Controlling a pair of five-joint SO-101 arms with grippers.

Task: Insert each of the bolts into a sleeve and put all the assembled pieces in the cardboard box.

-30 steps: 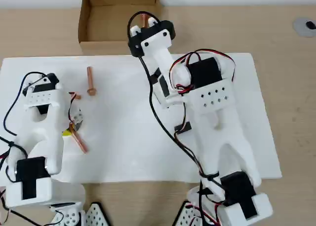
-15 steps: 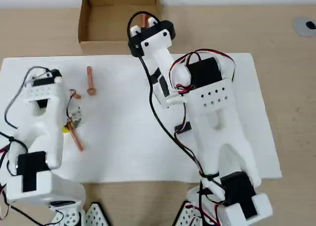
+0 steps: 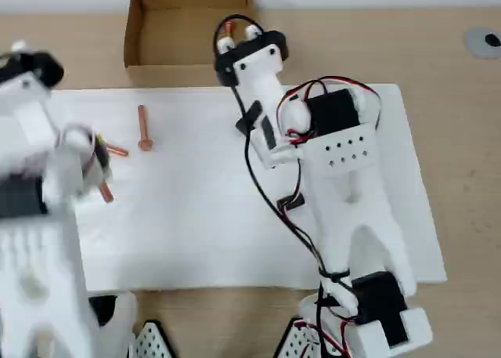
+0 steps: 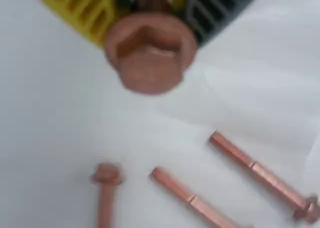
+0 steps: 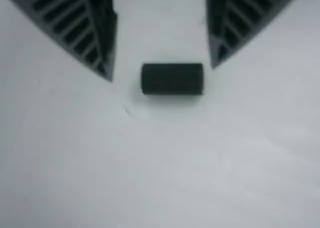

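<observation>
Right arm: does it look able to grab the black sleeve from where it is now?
Probably yes. The black sleeve lies on its side on the white mat, in line with the gap of the open right claw, and nothing sits between them.

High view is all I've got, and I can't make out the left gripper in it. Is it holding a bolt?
Observer: Yes. The left wrist view shows the left gripper shut on a bolt, head toward the camera.
Operator: Is there a sleeve anywhere near the right arm?
Observer: A black sleeve lies on the white mat between the open fingers of the right gripper, with a gap on either side.
Operator: How many bolts are left below the left arm?
Observer: Three loose bolts lie on the mat there.
</observation>
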